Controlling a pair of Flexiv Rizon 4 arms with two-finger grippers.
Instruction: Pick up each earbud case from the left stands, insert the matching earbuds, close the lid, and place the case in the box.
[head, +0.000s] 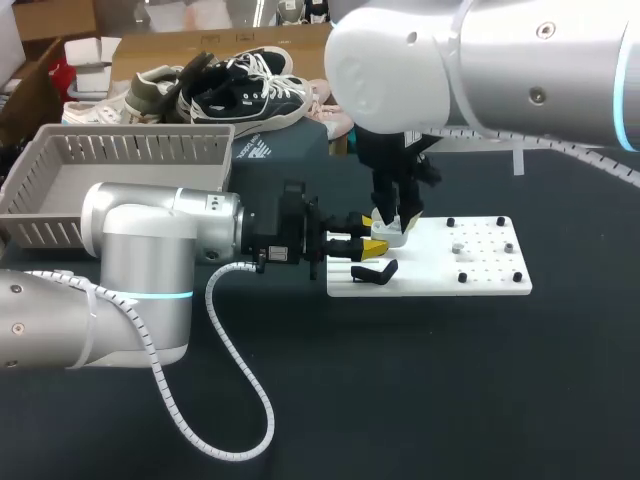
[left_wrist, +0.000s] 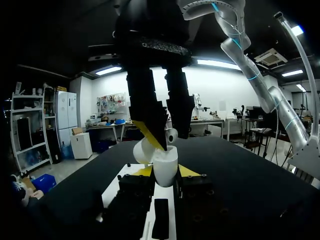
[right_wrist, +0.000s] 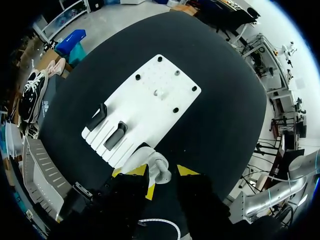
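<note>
The black table (head: 420, 400) fills the lower frame. At centre the left gripper (head: 372, 236) comes in level from the left, its fingers clamped on the sides of a white case (head: 390, 236) with its lid open, at the left end of a white board (head: 480, 275). The right gripper (head: 397, 220) hangs over the case, its fingers open around a white earbud (left_wrist: 171, 135). A black stand (head: 375, 272) lies on the board just below. A grey basket (head: 60, 190) sits upper left.

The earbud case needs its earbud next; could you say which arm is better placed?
Right: the right end effector is open around an earbud just above the open earbud case, which the left end effector grips.
</note>
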